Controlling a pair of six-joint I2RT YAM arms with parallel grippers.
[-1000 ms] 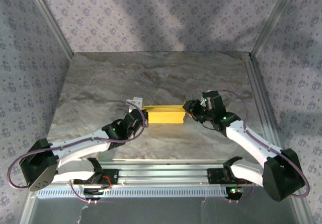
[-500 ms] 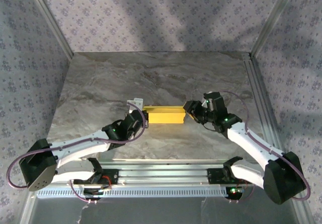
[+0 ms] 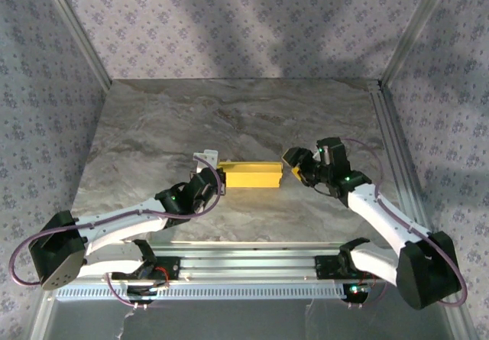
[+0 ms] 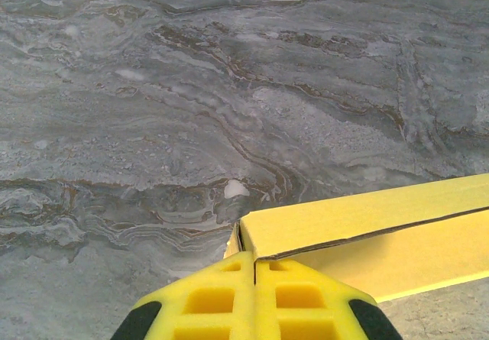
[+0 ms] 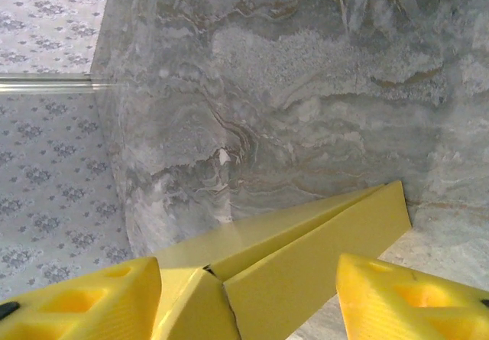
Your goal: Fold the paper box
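The paper box (image 3: 248, 175) is held partly folded above the table as a long yellow rectangular tube. My left gripper (image 3: 216, 175) is at its left end. In the left wrist view its yellow fingers (image 4: 210, 298) are shut together, their tips touching the near corner of the box (image 4: 367, 229), with the box's thin cardboard held between them. My right gripper (image 3: 295, 166) is at the box's right end. In the right wrist view it stands open (image 5: 248, 267), and the end of the box (image 5: 306, 260), with a seam and an end flap showing, lies between the two spread fingers.
The grey marble table (image 3: 229, 118) runs back to patterned walls. A metal frame rail (image 3: 393, 149) lines the right edge. The arm bases and a slotted rail (image 3: 252, 267) sit at the near edge.
My right gripper has drawn back a little to the right from the box's end. The box and the left arm have stayed put.
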